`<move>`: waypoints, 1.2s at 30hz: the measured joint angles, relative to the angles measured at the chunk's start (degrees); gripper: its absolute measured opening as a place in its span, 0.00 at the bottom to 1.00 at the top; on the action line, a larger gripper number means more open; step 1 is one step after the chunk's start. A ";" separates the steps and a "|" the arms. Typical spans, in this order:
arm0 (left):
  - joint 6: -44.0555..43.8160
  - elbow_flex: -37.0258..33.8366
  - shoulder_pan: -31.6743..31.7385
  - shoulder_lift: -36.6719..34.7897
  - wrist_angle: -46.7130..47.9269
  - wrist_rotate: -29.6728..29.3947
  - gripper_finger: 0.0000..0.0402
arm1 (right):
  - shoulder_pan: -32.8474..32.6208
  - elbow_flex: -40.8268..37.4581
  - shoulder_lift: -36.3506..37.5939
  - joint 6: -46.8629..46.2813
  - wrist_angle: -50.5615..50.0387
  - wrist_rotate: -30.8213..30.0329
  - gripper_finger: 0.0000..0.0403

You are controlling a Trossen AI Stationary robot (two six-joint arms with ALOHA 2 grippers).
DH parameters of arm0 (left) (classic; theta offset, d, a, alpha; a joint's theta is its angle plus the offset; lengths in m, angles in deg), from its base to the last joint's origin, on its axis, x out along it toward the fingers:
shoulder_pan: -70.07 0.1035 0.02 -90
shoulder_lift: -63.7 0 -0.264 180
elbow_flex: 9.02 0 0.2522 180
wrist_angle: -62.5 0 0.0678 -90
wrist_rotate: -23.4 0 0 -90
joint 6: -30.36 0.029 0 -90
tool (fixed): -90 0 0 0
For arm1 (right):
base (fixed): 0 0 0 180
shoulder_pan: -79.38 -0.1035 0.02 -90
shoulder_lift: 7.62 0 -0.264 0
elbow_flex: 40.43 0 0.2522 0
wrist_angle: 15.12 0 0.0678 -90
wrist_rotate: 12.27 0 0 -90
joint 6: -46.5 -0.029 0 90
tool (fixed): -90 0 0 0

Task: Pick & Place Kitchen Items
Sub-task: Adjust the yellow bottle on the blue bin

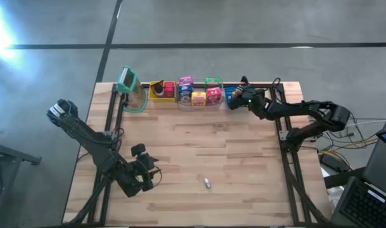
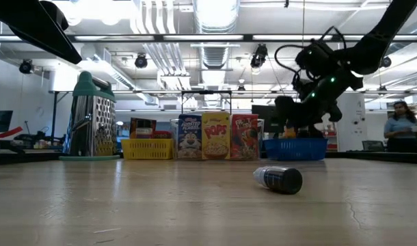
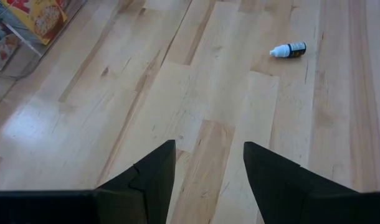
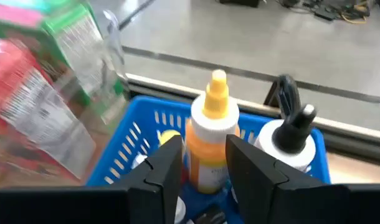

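My desk (image 1: 199, 158) is pale butcher-block wood, its planks butted end to end, framed by dark metal rails (image 1: 288, 164) along its sides and back edge, and it stands on a smooth grey concrete floor (image 1: 199, 22) crossed by dark seams, with a bright patch of glare (image 1: 0, 31) on the floor off to one side. Beyond the desk's far edge the room opens into a big workshop with an exposed white ceiling (image 2: 208, 27) of ducts, pipes and long bright lights. A person (image 2: 400, 130) stands far back at its edge.
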 joint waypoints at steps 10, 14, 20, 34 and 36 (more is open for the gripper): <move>0.01 0.00 0.00 0.00 0.00 0.04 0.49 | -2.04 0.05 15.39 1.57 -9.78 0.60 0.18; 0.01 0.00 0.00 0.00 0.02 0.04 0.49 | -2.04 0.72 21.04 0.27 -16.04 3.11 0.14; 0.01 0.00 -0.02 0.00 0.03 0.08 0.49 | -4.39 0.81 27.04 3.05 -30.33 7.50 0.07; -0.01 0.00 -0.04 0.00 0.02 0.26 0.49 | -7.51 0.64 29.63 4.49 -29.89 8.19 0.03; 0.01 0.00 -0.04 0.00 0.00 0.26 0.49 | -7.07 1.08 28.73 1.65 -28.97 9.50 0.02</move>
